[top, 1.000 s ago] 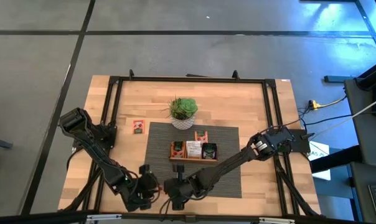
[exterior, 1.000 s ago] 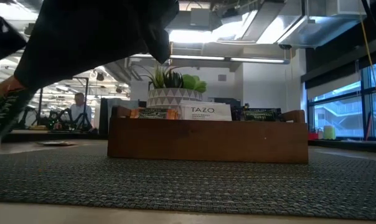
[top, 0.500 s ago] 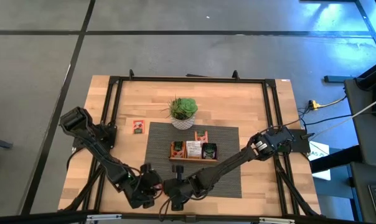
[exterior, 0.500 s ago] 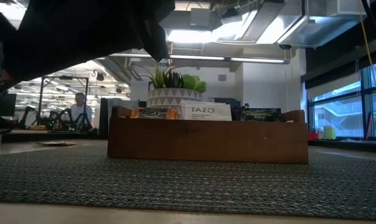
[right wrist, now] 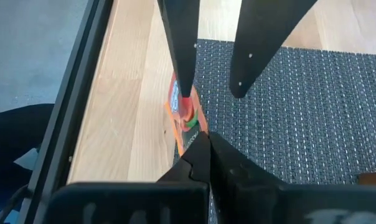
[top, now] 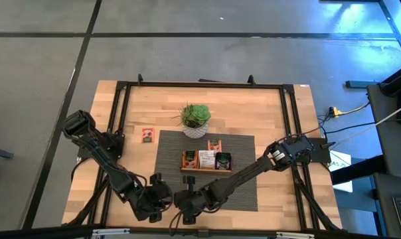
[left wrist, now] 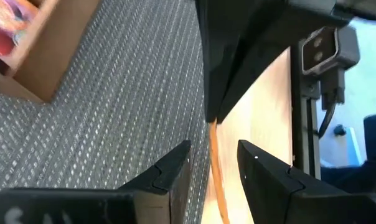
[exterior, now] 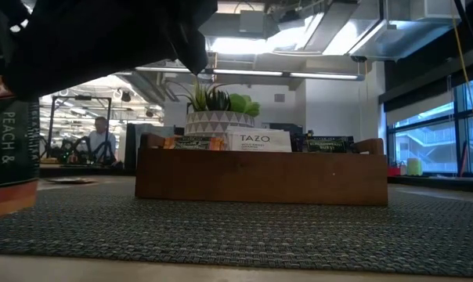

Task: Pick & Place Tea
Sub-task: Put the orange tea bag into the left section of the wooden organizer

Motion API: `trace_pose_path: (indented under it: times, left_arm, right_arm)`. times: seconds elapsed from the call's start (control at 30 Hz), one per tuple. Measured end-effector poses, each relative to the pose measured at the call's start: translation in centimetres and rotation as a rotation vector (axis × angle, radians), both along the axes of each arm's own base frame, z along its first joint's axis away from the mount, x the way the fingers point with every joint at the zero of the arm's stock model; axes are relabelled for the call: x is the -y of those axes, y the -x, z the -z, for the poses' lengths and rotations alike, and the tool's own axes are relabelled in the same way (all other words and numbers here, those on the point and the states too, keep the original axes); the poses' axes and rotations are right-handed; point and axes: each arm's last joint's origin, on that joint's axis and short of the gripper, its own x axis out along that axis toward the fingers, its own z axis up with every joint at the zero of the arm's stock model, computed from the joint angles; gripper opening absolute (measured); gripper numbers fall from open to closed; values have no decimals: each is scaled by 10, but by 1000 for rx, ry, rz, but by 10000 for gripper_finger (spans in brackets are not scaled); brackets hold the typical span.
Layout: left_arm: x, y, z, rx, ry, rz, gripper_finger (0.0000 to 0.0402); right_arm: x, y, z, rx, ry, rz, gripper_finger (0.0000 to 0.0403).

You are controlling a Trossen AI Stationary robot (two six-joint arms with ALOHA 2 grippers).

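The tea sachet (right wrist: 183, 115), orange with a dark printed face, stands on edge in the low view (exterior: 9, 157). My right gripper (right wrist: 206, 142) is shut on it at the mat's near-left corner (top: 185, 202). My left gripper (left wrist: 214, 149) is open beside it (top: 157, 199), one finger on each side of the sachet's thin edge (left wrist: 214, 168). Other sachets stand in the wooden tray (top: 206, 160). One sachet lies flat on the wood (top: 147, 135) and another on the mat (top: 215, 144). My right gripper pinches the sachet's end nearest it (right wrist: 189, 138) between its two shut fingers, slanting down from the table's right side. The sachet stands on edge and sticks out past the fingertips. Whether its lower edge touches the mat cannot be told. My left gripper: I cannot tell whether its finger (right wrist: 183, 74) touches the sachet.
The grey woven mat (top: 240, 186) covers the table's middle. The tray (exterior: 260, 176) sits across it, with a potted plant (top: 196, 119) behind. Black frame rails run along the table's left and right sides. A person sits far off in the room (exterior: 102, 137).
My left gripper has risen a little. In the low view the sachet, tilted at the left border a second ago, now stands upright with its printed face showing.
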Motion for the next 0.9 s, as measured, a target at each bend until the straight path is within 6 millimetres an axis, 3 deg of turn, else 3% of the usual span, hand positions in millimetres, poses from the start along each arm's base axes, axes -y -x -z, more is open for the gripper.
trace_pose_path:
  times: [0.73, 0.9]
  left_arm:
    - [-6, -1, 4, -106, 67, -19, 127]
    - [-5, -1, 5, -126, 86, -4, 108]
  right_arm:
    - [-1, -4, -4, 52, 8, -22, 0]
    - [-1, -6, -6, 77, 5, -28, 0]
